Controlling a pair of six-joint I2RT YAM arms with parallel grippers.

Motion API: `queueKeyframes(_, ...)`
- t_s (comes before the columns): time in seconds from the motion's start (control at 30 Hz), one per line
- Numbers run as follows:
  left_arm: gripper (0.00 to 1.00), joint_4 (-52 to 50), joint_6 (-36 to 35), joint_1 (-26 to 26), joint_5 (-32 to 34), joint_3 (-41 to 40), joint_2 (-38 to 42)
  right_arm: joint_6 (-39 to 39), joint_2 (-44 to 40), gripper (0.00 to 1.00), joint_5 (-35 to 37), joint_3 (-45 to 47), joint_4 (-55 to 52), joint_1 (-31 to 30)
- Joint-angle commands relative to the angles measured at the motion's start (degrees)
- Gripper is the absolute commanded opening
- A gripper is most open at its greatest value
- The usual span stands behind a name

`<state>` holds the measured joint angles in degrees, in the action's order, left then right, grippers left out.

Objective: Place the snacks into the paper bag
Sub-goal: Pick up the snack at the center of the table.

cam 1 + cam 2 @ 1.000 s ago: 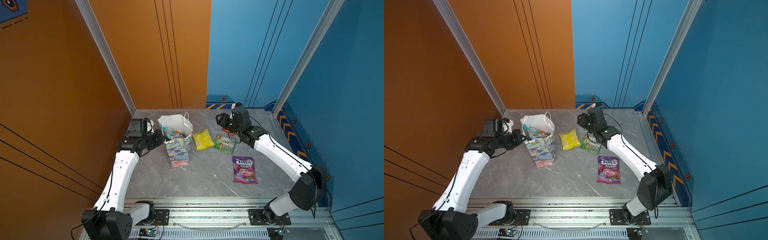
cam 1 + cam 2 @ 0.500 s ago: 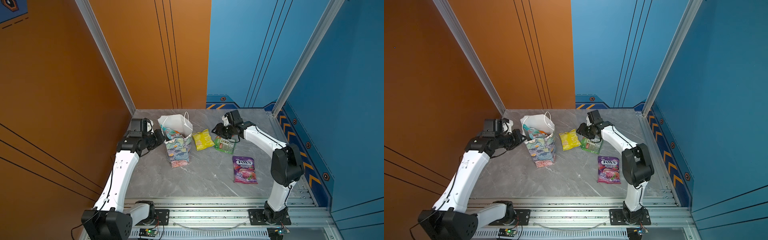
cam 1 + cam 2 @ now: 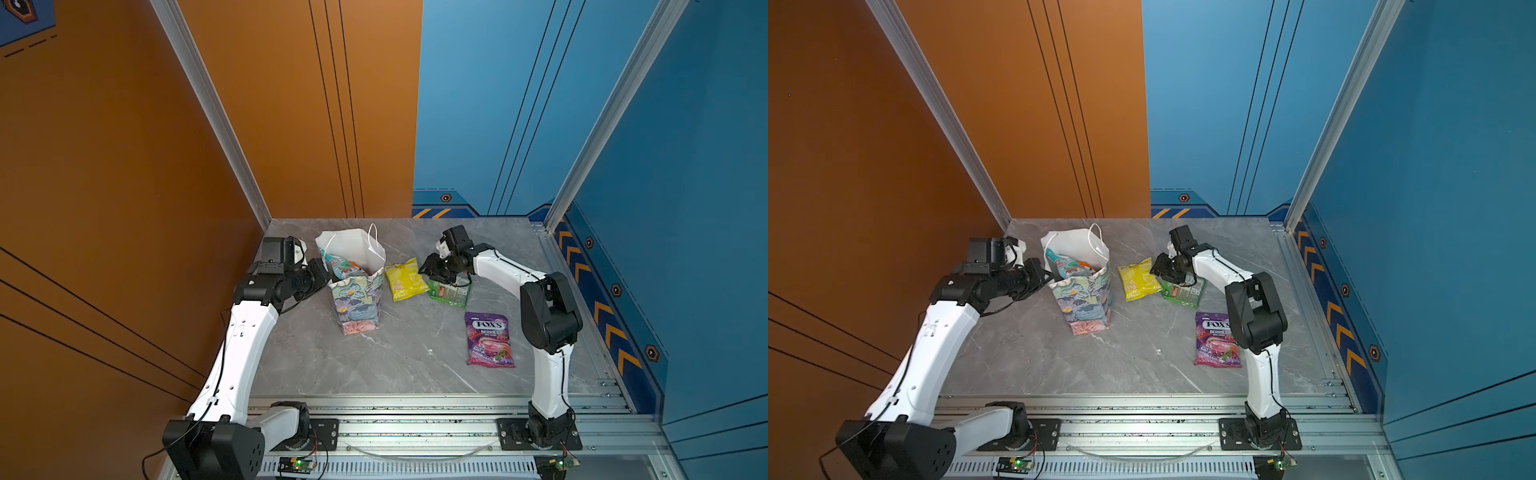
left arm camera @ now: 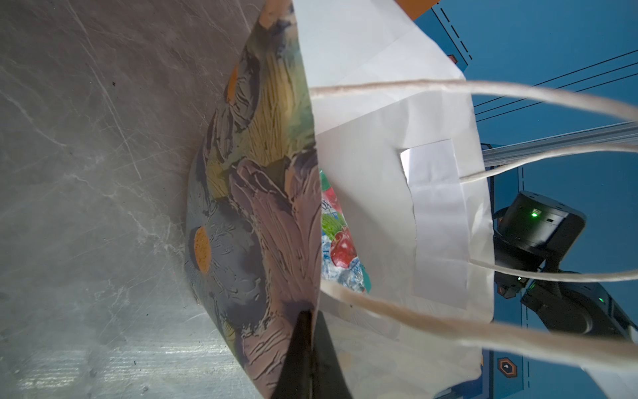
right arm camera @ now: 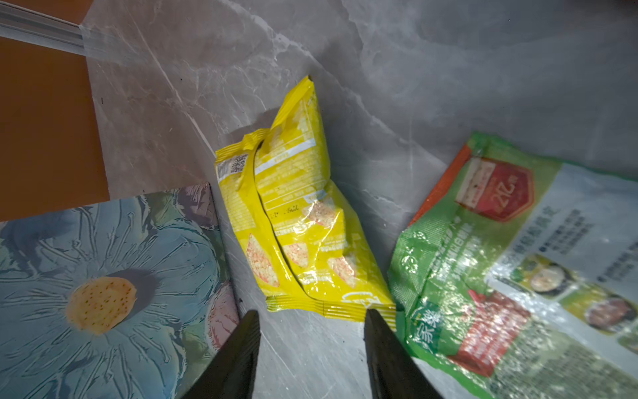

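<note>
Left jaws pinch the floral, white-lined paper bag (image 3: 357,299).

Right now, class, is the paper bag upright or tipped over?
Upright. The paper bag stands on its base on the table, mouth facing up with white lining showing; the left gripper is shut on its rim.
</note>
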<state>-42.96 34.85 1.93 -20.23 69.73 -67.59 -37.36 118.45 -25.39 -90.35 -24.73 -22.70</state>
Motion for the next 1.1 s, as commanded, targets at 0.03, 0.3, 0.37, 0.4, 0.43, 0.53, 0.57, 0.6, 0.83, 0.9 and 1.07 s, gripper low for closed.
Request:
queueKeyframes(0.03, 0.00, 0.9, 0.5, 0.0, -1.2, -0.8, 1.1, 1.2, 3.3, 0.51, -0.5, -2.9, -1.3, 0.4)
queueKeyframes(0.3, 0.00, 0.9, 0.6, 0.0, -1.3, -0.9, 1.5, 1.1, 8.4, 0.51, -0.8, -6.6, -1.2, 0.4)
queueKeyframes(0.37, 0.00, 0.9, 0.7, 0.0, -1.4, -0.9, 1.4, 0.8, 9.5, 0.51, -1.0, -7.7, -1.2, 0.3)
queueKeyframes(0.4, 0.00, 0.9, 0.8, 0.0, -1.3, -0.9, 1.4, 0.6, 10.0, 0.51, -1.2, -8.2, -1.1, 0.3)
queueKeyframes(0.43, 0.00, 0.9, 0.7, 0.0, -1.4, -0.8, 1.4, 0.4, 10.6, 0.51, -1.4, -8.6, -1.0, 0.2)
queueKeyframes(0.53, 0.00, 0.9, 0.8, 0.0, -1.4, -0.7, 1.4, 0.0, 11.9, 0.49, -1.6, -9.7, -0.9, 0.0)
queueKeyframes(0.57, 0.00, 0.9, 0.8, 0.0, -1.4, -0.6, 1.4, -0.2, 12.2, 0.49, -1.7, -10.0, -0.7, 0.0)
queueKeyframes(0.6, 0.00, 0.8, 0.8, 0.0, -1.4, -0.6, 1.3, -0.5, 12.5, 0.48, -2.0, -10.0, -0.3, -0.1)
queueKeyframes(0.83, 0.00, 0.9, 0.8, 0.1, -1.4, -0.2, 0.9, -3.0, 12.1, 0.08, -3.7, -9.0, 2.9, -0.1)
queueKeyframes(0.9, 0.00, 0.8, 0.8, 0.1, -1.4, -0.3, 0.9, -3.5, 10.6, 0.00, -3.8, -8.3, 4.0, 0.0)
queueKeyframes(1.07, 0.00, 0.8, 0.6, 0.0, -1.3, -0.4, 0.8, -4.9, 5.5, 0.00, -3.5, -7.1, 5.4, 0.1)
